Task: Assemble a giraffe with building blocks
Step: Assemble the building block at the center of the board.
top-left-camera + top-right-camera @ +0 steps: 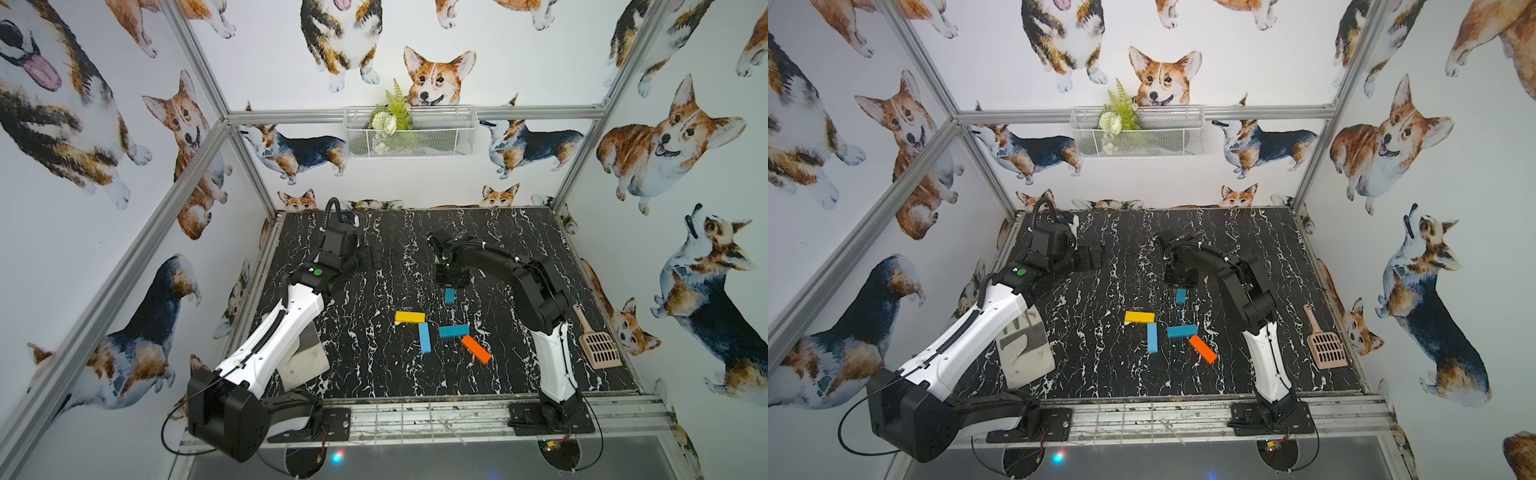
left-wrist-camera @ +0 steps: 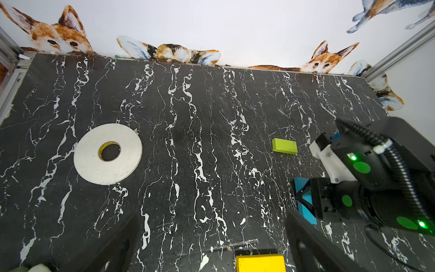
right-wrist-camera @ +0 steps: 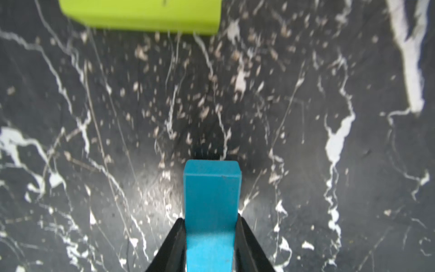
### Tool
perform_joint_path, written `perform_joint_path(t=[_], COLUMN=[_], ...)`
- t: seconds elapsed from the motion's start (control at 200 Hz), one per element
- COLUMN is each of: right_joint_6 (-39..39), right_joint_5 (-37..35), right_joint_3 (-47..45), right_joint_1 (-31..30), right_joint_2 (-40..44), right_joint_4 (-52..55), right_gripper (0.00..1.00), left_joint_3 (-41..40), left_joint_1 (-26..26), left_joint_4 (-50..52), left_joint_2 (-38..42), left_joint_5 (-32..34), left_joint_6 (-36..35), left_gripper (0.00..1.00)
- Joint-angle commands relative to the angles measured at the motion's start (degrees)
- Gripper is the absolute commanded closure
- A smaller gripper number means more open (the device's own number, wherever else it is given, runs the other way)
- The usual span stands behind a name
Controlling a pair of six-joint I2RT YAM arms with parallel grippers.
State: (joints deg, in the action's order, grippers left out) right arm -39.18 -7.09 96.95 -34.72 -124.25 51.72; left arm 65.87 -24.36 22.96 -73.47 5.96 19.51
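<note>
Snugly, right gripper point(image 3: 210, 217) on teal block point(image 3: 211, 186)

Lime block point(image 3: 141, 16) partly off-frame

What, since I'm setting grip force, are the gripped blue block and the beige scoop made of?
Blue block: painted wood or plastic, can't tell which; matte, even colour, softly rounded corners, no glare. Scoop: probably moulded plastic; uniform beige, thin slotted grid.

Right fingers point(image 3: 170, 249) clamped narrow; left fingers point(image 2: 306, 240) spread wide.
</note>
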Motion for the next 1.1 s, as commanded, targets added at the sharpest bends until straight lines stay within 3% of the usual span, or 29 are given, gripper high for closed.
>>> perform_joint_path(t=[0.0, 1.096], right_joint_6=[2.7, 6.5], right_joint_5=[0.9, 0.8], right_joint_3=[2.5, 19.3], right_joint_1=[1.2, 4.0], right_joint_2=[-2.2, -12.0], right_joint_4=[2.0, 7.7], right_gripper=[0.64, 0.62], left_joint_3=[0.2, 0.4], left_joint_1=[0.1, 0.1], left_joint_4=[-1.3, -1.2], left_joint_2=[-0.2, -0.2], left_joint_5=[0.1, -0.3], left_joint_6=[0.2, 0.3], left_gripper=[0.00, 0.00])
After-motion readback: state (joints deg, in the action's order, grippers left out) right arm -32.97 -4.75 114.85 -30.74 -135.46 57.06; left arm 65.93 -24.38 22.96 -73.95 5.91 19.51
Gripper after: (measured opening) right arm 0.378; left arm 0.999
